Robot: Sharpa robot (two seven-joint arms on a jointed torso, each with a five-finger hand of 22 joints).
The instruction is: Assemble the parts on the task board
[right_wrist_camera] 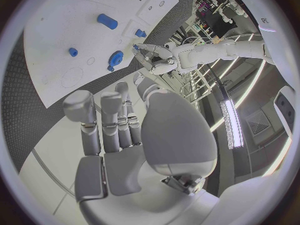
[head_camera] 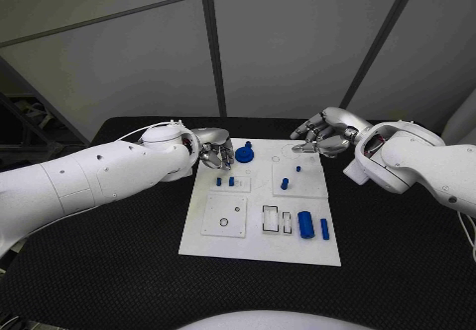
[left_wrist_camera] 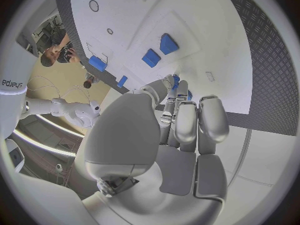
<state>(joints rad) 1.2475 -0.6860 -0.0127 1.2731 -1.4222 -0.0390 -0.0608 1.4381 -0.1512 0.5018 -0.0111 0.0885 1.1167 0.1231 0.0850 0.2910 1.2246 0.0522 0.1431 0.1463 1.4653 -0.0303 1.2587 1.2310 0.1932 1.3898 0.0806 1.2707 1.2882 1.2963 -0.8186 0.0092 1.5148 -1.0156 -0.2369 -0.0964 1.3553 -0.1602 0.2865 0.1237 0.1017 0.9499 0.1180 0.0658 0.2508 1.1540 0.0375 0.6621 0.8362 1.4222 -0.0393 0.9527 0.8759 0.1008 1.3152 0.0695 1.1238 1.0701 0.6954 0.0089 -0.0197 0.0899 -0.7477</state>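
A: So, which part first? The blue gear [head_camera: 244, 153] sits at the far-left corner of the task board [head_camera: 260, 242], flat on its face, no long axis to speak of.

B: Agreed. And the left robot hand [head_camera: 213, 152] hangs just beside it, on the gear's left, at the board's edge. The left wrist view shows its fingers [left_wrist_camera: 187, 122] bent toward the thumb, pinching a small blue part.

A: The right robot hand [head_camera: 325, 136]?

B: Over the far-right corner, well apart from the gear. Fingers [right_wrist_camera: 100, 122] loosely extended side by side, holding nothing.

A: Then the left robot hand is plainly the nearer; the reach would likely be short, rightward.

B: The other loose parts, a thick blue cylinder [head_camera: 305, 224] and a thin blue pin [head_camera: 325, 228], lie near the board's front-right edge, long axes running front to back, far from both.
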